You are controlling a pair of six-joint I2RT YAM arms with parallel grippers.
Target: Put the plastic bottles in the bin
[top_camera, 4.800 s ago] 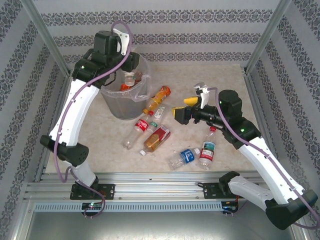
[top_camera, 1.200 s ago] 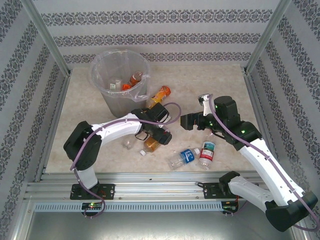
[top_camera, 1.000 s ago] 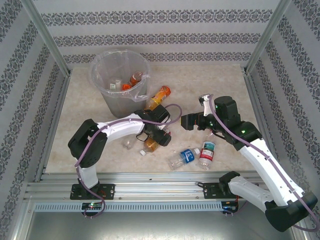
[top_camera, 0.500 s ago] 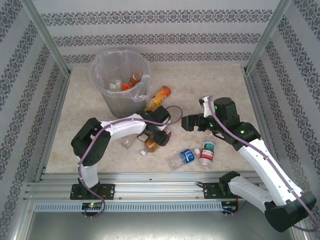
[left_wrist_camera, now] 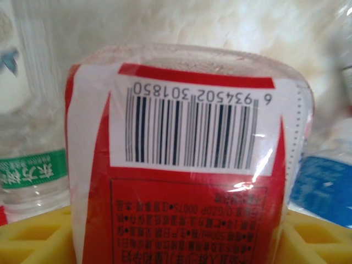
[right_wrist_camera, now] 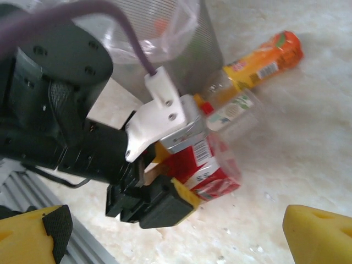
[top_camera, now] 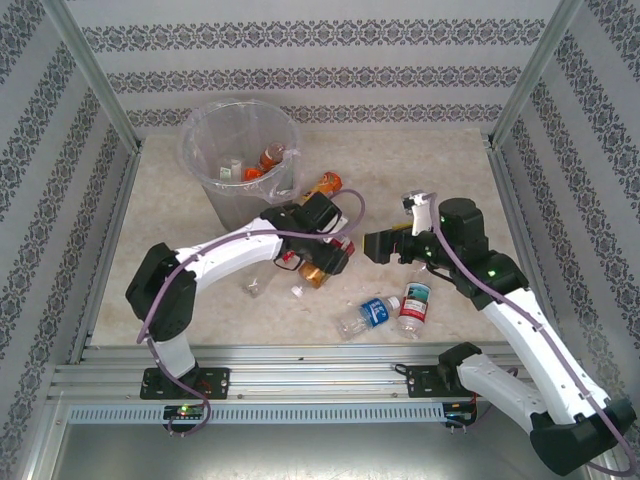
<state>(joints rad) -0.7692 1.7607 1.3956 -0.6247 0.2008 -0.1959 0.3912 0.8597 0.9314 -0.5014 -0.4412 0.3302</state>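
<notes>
A red-labelled bottle [left_wrist_camera: 187,181] is clamped between the yellow pads [left_wrist_camera: 33,242] of the left gripper [top_camera: 325,265], just in front of the bin [top_camera: 222,205], towards its right side. The bottle is clear plastic, and its red label carries a white barcode panel and small print. An orange bottle [top_camera: 322,186] lies on the bench [top_camera: 450,170] beside the bin, and other bottles [top_camera: 250,168] sit inside it. Farther right of the bin, the right gripper [top_camera: 372,245] hangs with its fingers apart, holding nothing.
</notes>
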